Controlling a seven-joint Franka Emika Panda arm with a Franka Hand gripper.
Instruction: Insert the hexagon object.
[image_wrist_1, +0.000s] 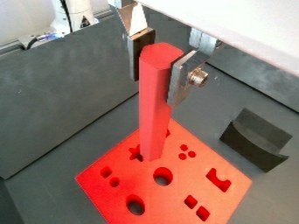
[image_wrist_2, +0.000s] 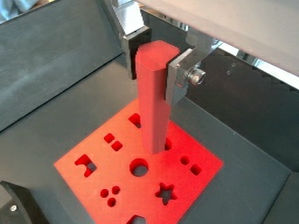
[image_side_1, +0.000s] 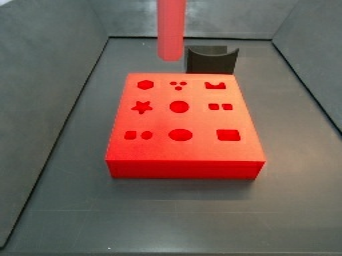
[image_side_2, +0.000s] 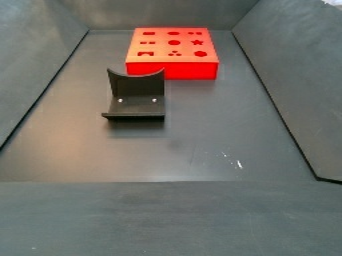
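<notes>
My gripper is shut on the top of the hexagon object, a long slim red peg, and holds it upright. The silver fingers clamp it on two sides; both wrist views show this. The peg hangs over the big flat red block with shaped holes. In a side view the peg comes down from above, and its lower end is clear of the block, over its far edge. The gripper itself is out of both side views. The peg is out of the side view where the block lies far back.
The dark fixture stands on the dark floor beside the block; it also shows behind the block and in both wrist views. Sloping dark walls enclose the floor on all sides.
</notes>
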